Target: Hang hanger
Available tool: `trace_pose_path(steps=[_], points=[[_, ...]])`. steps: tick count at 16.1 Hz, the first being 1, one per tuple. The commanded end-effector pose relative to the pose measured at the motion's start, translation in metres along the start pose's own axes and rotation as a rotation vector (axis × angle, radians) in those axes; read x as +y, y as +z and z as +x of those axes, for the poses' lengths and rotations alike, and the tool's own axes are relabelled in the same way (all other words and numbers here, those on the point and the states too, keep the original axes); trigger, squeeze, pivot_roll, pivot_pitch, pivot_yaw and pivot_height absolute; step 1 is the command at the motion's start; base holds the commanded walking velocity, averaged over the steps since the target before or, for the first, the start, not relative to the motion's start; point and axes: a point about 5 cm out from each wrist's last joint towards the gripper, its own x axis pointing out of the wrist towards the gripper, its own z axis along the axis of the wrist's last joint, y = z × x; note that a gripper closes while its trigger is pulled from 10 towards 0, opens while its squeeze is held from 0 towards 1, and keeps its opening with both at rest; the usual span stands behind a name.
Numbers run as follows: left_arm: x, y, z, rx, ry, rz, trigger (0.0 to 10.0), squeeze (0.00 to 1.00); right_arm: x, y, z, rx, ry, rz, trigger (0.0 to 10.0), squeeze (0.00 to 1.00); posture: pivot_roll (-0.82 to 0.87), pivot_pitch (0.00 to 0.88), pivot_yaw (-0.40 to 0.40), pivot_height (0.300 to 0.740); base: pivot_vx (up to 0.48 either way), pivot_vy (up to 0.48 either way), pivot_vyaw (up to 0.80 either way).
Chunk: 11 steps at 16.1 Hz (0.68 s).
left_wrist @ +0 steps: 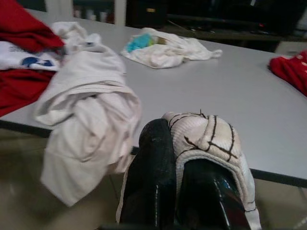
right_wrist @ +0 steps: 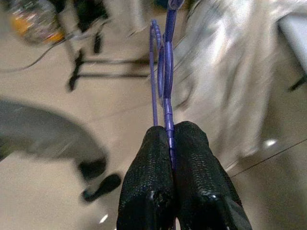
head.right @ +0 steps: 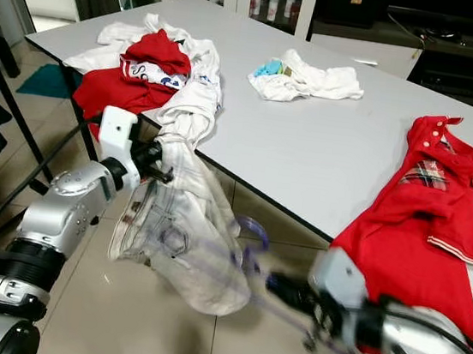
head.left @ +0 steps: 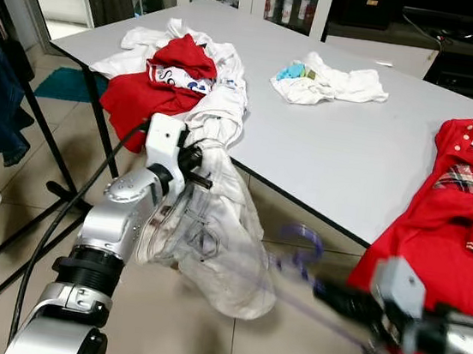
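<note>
Pinching a thin purple plastic hanger point(right_wrist: 165, 72) between its two black fingers, the right gripper point(right_wrist: 171, 143) has its jaws closed tight on one of the slim bars, as the right wrist view shows; the frame runs straight out from the fingertips toward a pale garment. In the head views this gripper sits low on the right, blurred, with the hanger's hook point(head.left: 302, 241) curling up just beside the hanging cloth.

The left gripper point(left_wrist: 184, 163) is closed on a fold of white trousers point(head.left: 213, 226), cloth with dark stitching bunched over its fingers point(left_wrist: 153, 177). The trousers drape off the edge of the grey table point(head.left: 344, 147) and hang toward the tiled floor.

By my judgement the hanger is light, stiff and smooth, so it may twist or slide in a narrow pinch; a hold near the neck under the hook would steady it better than one far along an arm. The trousers are soft and limp and will sag wherever they are unsupported.

Further out, a red and white clothing pile point(head.left: 176, 70) lies on the table's near left corner, a white bundle point(head.left: 330, 81) mid-table, and a red polo shirt point(head.left: 456, 213) hangs over the near edge on the right.
</note>
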Motion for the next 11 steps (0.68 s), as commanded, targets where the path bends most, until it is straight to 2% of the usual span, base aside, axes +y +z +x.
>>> trace_pose_path(steps=[1, 3, 5, 6, 7, 9, 10, 11], points=[[0.003, 0.018, 0.003, -0.061, 0.008, 0.011, 10.0, 0.0, 0.0, 0.004, -0.006, -0.006, 0.019, -0.006, 10.0, 0.0, -0.11, 0.0, 0.016, 0.74, 0.0, 0.0, 0.0], [0.007, 0.017, 0.001, -0.055, 0.025, 0.025, 10.0, 0.0, -0.005, 0.004, -0.017, -0.007, -0.009, 0.0, 10.0, 0.0, -0.12, 0.0, 0.015, 0.74, 0.0, 0.0, 0.0], [0.007, 0.016, 0.0, -0.056, 0.028, 0.044, 10.0, 0.0, -0.022, 0.005, -0.026, -0.032, -0.14, 0.003, 10.0, 0.0, -0.12, 0.0, 0.011, 0.74, 0.0, 0.0, 0.0], [0.006, 0.015, 0.0, -0.056, 0.026, 0.042, 10.0, 0.0, -0.039, 0.004, -0.03, -0.042, -0.268, -0.005, 10.0, 0.0, -0.12, 0.0, 0.011, 0.74, 0.0, 0.0, 0.0], [0.004, 0.015, 0.0, -0.059, 0.022, 0.038, 10.0, 0.0, -0.053, 0.006, -0.036, -0.08, -0.376, 0.012, 10.0, 0.0, -0.12, 0.0, 0.011, 0.74, 0.0, 0.0, 0.0], [-0.002, 0.02, 0.002, -0.093, 0.003, 0.024, 10.0, 0.0, -0.07, 0.015, -0.044, -0.195, -0.511, 0.065, 10.0, 0.0, -0.12, 0.0, 0.011, 0.74, 0.0, 0.0, 0.0], [-0.004, 0.024, 0.002, -0.112, -0.005, 0.02, 10.0, 0.0, -0.074, 0.017, -0.044, -0.221, -0.553, 0.063, 10.0, 0.0, -0.12, 0.0, 0.01, 0.74, 0.0, 0.0, 0.0], [-0.008, 0.034, 0.003, -0.157, -0.016, 0.02, 10.0, 0.0, -0.083, 0.021, -0.041, -0.288, -0.654, 0.088, 10.0, 0.0, -0.12, 0.0, 0.01, 0.74, 0.0, 0.0, 0.0]])
